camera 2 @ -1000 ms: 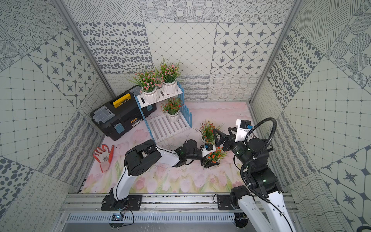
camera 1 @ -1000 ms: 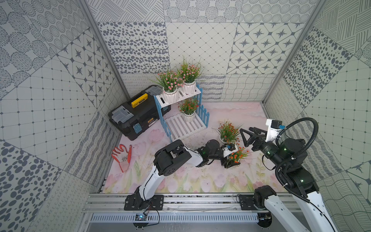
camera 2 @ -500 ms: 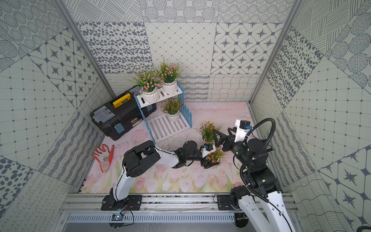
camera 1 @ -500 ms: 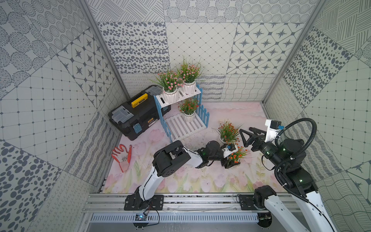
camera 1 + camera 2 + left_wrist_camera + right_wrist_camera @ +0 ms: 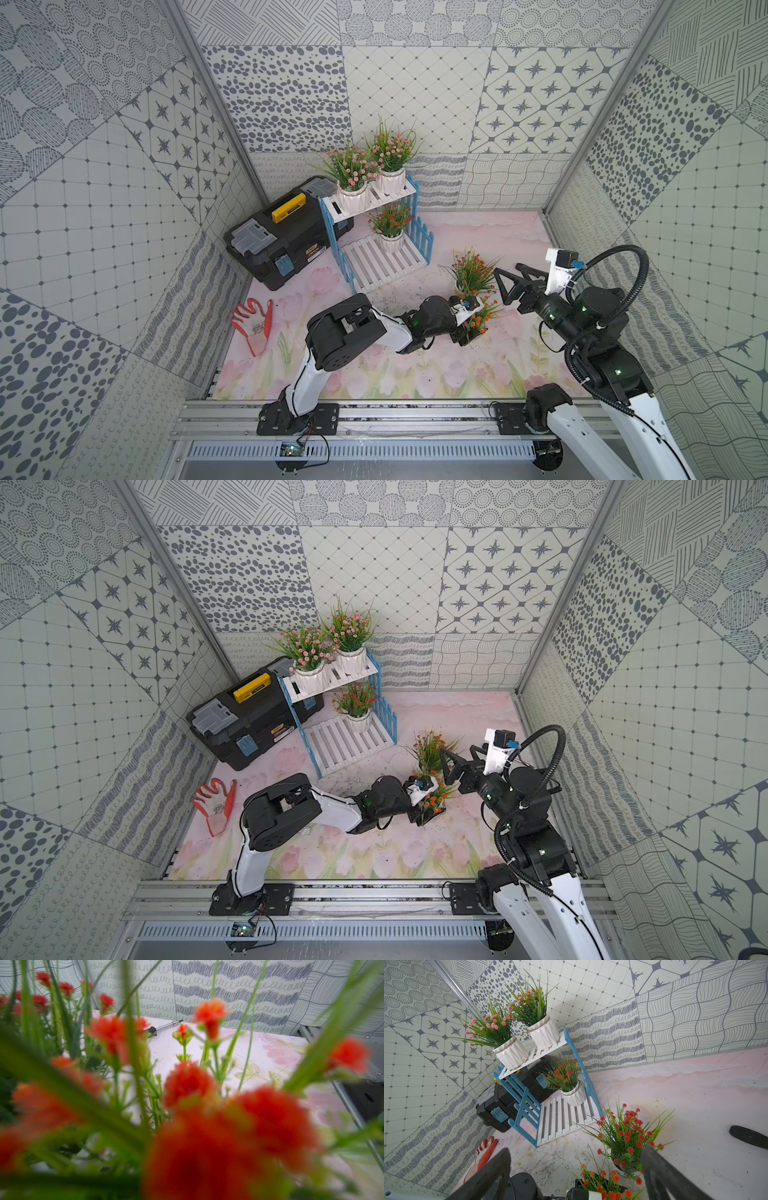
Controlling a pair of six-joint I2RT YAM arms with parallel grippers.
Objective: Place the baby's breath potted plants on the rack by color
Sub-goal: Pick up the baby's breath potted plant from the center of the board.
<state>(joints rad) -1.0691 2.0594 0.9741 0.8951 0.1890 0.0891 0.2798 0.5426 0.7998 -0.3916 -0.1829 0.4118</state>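
Where my left claw [image 5: 465, 328] pokes into orange plant [image 5: 482, 318], leaves hide fingers: can't tell if squeezing or loose. My right claw [image 5: 505, 268] spread wide, holding nothing, just beside other orange plant [image 5: 471, 270] standing on mat [image 5: 374, 374]. Pink plants [image 5: 351, 172] on rack [image 5: 382, 257] top shelf, third orange plant [image 5: 390, 220] on bottom shelf.

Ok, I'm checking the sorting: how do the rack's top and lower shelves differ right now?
The top shelf holds two pink plants; the lower shelf holds one orange-red plant. The top shelf looks shallower than the lower shelf. Both are white slats.
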